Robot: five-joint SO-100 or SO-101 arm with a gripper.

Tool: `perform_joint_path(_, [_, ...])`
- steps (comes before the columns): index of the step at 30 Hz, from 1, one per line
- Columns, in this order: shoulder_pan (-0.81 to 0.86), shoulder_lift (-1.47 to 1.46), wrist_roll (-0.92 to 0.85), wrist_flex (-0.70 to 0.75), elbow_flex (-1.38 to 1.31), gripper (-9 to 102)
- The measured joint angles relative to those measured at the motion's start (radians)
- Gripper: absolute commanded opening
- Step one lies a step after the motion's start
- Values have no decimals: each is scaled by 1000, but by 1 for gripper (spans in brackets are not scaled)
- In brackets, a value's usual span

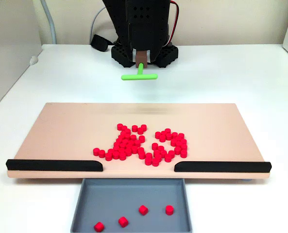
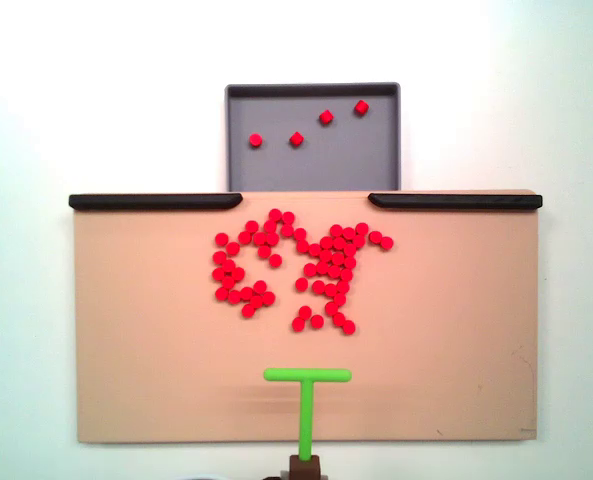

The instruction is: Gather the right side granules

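Dozens of small red granules (image 1: 134,145) lie in a loose heap on the middle of the tan board (image 1: 61,131), in a left clump and a right clump (image 1: 172,144) that nearly touch. In the top-down fixed view the granules (image 2: 306,265) sit between the board's middle and the gap in the black rails. My gripper (image 1: 141,59) is shut on the stem of the green T-shaped pusher (image 1: 139,75). The pusher (image 2: 307,378) hangs above the board's arm-side edge, crossbar towards the heap and well short of it. My gripper (image 2: 304,466) shows at the bottom edge.
Two black rails (image 1: 54,165) (image 1: 222,166) line the board's front edge with a gap between them. Below the gap sits a grey tray (image 1: 85,208) holding several red granules (image 1: 143,209). The arm's black base (image 1: 144,29) stands behind the board on the white table.
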Motion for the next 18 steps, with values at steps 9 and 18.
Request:
perform_joint_path(9, [-11,0,23,0,0,0])
perform_joint_path(18, [-17,0,23,0,0,0])
